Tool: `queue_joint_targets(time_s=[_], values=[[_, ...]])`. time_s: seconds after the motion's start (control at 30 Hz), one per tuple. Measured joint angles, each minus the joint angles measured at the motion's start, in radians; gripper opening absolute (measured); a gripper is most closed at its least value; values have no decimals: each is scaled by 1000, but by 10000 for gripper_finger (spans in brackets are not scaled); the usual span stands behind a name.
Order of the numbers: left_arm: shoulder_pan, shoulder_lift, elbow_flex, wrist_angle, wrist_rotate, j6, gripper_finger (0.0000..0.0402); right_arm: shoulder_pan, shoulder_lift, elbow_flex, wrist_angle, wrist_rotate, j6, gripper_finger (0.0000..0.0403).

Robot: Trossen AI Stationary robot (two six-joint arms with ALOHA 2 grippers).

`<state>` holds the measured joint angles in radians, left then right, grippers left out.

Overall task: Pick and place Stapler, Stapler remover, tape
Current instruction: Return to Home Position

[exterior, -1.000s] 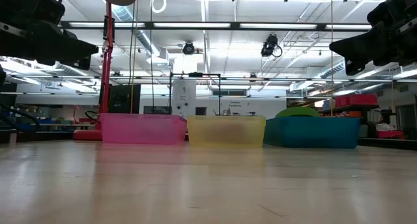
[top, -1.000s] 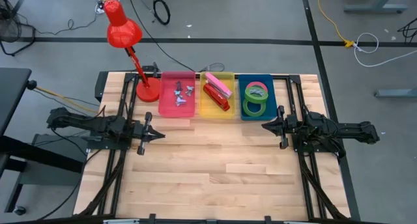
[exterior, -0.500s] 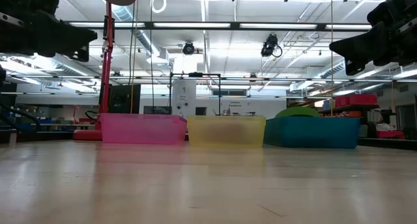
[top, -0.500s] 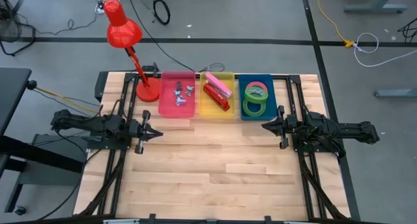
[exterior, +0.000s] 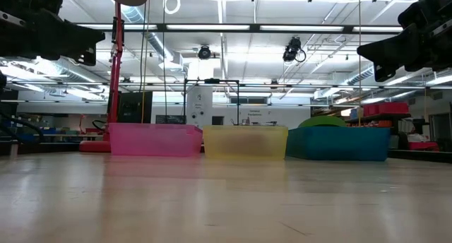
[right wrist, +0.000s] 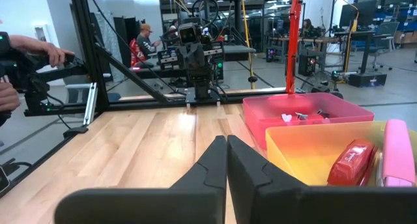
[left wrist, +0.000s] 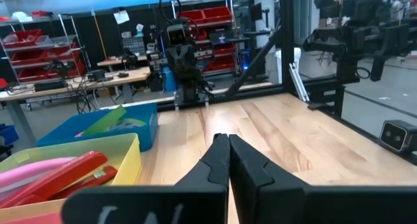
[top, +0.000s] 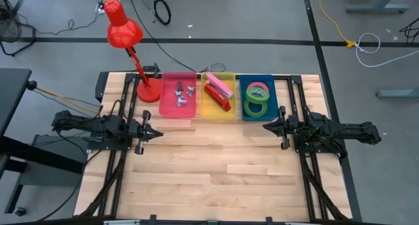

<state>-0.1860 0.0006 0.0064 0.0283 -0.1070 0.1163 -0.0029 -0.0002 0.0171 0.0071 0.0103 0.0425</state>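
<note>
Looking down on the counter (top: 216, 166), we find all the task's things sorted into three bins along its far edge. The staple removers (top: 182, 94) lie in the pink bin (top: 169, 81), beside the red lamp (top: 124, 30). A red stapler (top: 218, 99) and a pink stapler (top: 222, 86) lie side by side in the yellow bin (top: 206, 111). The tape rings (top: 247, 108), two green and one red-pink, lie in the blue bin (top: 271, 87).

The left arm (top: 98, 127) and the right arm (top: 321, 130) sit at opposite sides of the counter, facing each other and well apart from the bins. The left jaws and the right jaws are both clenched tip to tip with nothing between them. In the wrist views the left fingers (left wrist: 210, 165) and the right fingers (right wrist: 210, 164) each meet in a closed wedge.

We judge the sorting done and the arms at or near their rest pose. Should anything need lifting again, we would expect these holds to serve:

- **Staple removers:** light, stiff and awkwardly clawed, best pinched across the handles.
- **Staplers:** heavier and rigid with smooth tops, best taken across the narrow body near mid-length.
- **Tape:** light and flat, best caught with one finger through the hole, pinching the band.
</note>
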Motion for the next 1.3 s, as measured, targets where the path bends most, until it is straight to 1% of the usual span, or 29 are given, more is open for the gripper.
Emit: queue_joint_targets(time_s=[1.3], values=[[0,6,0,25,-5,-1,9,0,0,0,0,0,0,16]])
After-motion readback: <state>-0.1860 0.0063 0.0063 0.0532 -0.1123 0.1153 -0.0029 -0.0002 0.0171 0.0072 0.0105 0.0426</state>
